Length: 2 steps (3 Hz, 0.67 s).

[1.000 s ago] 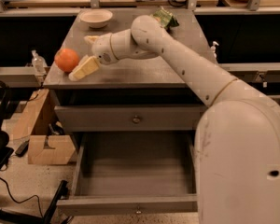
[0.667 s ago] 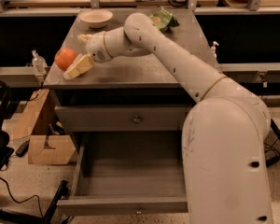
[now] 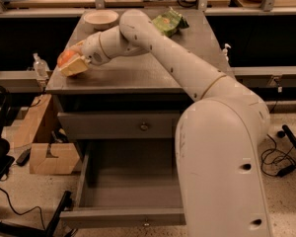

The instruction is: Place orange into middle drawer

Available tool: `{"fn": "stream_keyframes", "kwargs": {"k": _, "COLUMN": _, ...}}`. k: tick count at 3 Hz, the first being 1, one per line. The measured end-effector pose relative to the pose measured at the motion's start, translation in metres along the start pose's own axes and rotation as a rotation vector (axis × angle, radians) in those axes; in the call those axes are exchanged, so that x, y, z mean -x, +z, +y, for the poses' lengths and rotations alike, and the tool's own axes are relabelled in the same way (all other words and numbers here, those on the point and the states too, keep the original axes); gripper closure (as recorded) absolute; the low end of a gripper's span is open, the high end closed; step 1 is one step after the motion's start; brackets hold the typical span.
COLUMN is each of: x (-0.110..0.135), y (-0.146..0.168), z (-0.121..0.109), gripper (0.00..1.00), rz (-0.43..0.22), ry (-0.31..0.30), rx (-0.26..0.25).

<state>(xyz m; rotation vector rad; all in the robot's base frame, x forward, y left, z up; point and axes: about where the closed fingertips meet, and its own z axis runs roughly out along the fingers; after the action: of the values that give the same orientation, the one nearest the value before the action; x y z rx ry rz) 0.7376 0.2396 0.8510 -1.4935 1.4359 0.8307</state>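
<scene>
Orange point(image 3: 64, 57): round, bright fruit at the left edge of the grey counter point(image 3: 138, 75), close to its front corner, partly covered by the gripper point(image 3: 70, 64). Gripper: pale tan, lying right up against the orange's near side; whether it grips the fruit or is merely set against it cannot be told. Arm point(image 3: 187, 78): white, reaching from the large body at lower right, up and leftward across the counter. White bowl point(image 3: 101, 19): at the counter's back, behind the gripper, apart from it. Green snack bag point(image 3: 170, 22): at the counter's back, right of the bowl. Upper drawer front point(image 3: 118, 126): grey, shut, small knob at centre, directly under the counter. Middle drawer point(image 3: 128, 194): below that front, pulled fully out, a wide deep grey tray. Clear bottle point(image 3: 38, 65): on a ledge left of the counter. Cardboard box point(image 3: 52, 158): on the floor beside the drawer's left side.
</scene>
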Motion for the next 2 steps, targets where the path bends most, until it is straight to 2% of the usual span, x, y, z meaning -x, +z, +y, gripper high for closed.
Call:
{"fn": "stream_keyframes", "kwargs": {"k": 1, "x": -0.0013, "y": 0.0101, "z": 0.0013, "gripper": 0.64, "rz": 0.036, "ry": 0.006, "rx": 0.016}}
{"fn": "stream_keyframes", "kwargs": {"k": 2, "x": -0.0016, "y": 0.0135, "z": 0.0029, "gripper": 0.88, "rz": 0.037, "ry": 0.007, "rx": 0.021}}
